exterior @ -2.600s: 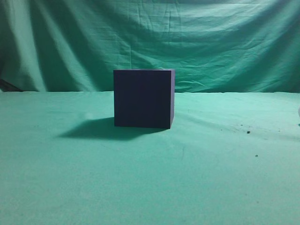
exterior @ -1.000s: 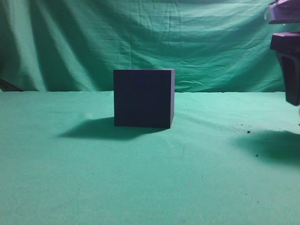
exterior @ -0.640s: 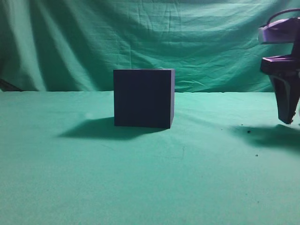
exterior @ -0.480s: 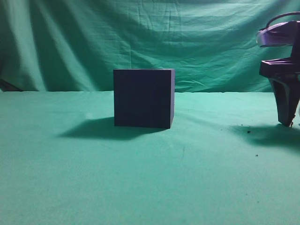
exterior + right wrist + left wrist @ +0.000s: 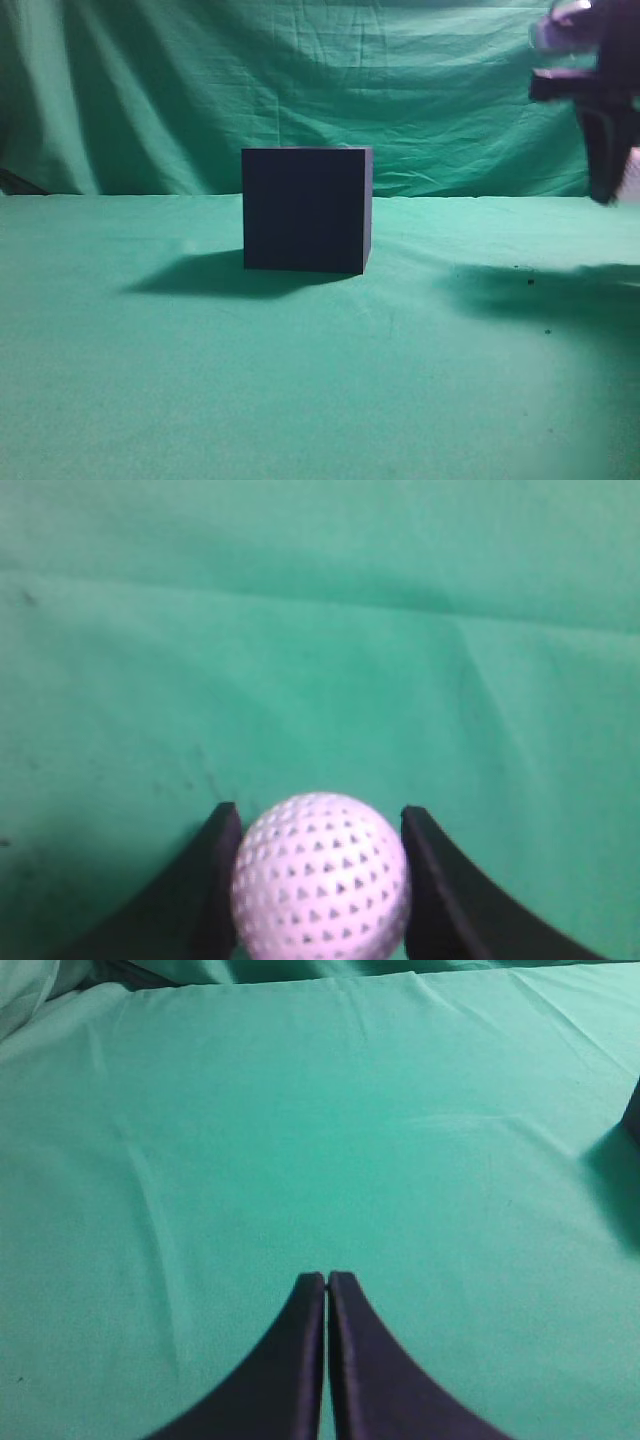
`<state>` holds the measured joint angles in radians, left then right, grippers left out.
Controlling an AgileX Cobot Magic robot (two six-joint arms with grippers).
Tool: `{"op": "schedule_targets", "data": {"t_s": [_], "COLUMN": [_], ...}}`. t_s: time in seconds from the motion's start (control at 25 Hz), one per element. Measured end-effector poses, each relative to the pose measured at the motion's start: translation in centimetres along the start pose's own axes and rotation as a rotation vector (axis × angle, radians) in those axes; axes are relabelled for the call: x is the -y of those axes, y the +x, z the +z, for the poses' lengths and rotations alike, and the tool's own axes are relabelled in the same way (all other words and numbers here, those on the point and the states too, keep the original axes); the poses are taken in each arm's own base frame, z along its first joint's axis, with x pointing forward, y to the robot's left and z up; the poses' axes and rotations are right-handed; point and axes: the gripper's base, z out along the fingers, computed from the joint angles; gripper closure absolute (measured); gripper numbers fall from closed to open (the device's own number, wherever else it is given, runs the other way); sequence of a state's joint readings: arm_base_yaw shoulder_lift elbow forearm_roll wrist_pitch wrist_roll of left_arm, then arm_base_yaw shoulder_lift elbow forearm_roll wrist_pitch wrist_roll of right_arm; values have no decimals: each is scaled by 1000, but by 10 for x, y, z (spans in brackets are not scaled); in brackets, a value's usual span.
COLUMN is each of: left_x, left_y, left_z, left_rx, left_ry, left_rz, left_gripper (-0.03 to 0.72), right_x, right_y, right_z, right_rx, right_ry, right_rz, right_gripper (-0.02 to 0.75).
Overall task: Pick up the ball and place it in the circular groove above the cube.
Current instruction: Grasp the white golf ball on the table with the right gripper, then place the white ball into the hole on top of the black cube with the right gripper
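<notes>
The dark navy cube (image 5: 306,209) stands on the green cloth in the middle of the exterior view; its top face does not show. My right gripper (image 5: 320,825) is shut on the white dimpled ball (image 5: 321,878), which fills the gap between the two black fingers. In the exterior view the right gripper (image 5: 606,190) hangs at the far right edge, raised above the table, with a sliver of the ball (image 5: 631,178) at the frame edge. My left gripper (image 5: 327,1278) is shut and empty above bare cloth; a corner of the cube (image 5: 633,1115) shows at the right edge.
Green cloth covers the table (image 5: 320,380) and hangs as a backdrop (image 5: 300,80). A few dark specks (image 5: 530,282) lie on the cloth right of the cube.
The right gripper came in from the right, dropped to the cloth, and has now risen with the ball in it. The cube has not moved.
</notes>
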<state>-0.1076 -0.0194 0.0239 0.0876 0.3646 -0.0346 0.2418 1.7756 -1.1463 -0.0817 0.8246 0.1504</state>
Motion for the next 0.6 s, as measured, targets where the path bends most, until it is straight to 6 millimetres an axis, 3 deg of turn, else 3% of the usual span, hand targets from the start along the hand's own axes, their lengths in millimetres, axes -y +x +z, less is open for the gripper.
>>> {"op": "schedule_targets", "data": {"t_s": [0.12,0.28,0.44,0.6], "left_x": [0,0,0,0], "left_y": [0,0,0,0], "left_z": [0,0,0,0], "left_rx": [0,0,0,0], "left_ry": [0,0,0,0], "left_rz": [0,0,0,0], "left_gripper": [688,688,688,688], "right_x": [-19,-64,-115,-153], "right_y": [-10,-13,-6,-2], "right_z": [-30,-64,-82,-93], "right_rx": [49,107,164,279], "right_ry": [-26,-95,-162,-234], "right_rz": [-42,-139,-266,-353], "right_gripper": [430,430,430,430]}}
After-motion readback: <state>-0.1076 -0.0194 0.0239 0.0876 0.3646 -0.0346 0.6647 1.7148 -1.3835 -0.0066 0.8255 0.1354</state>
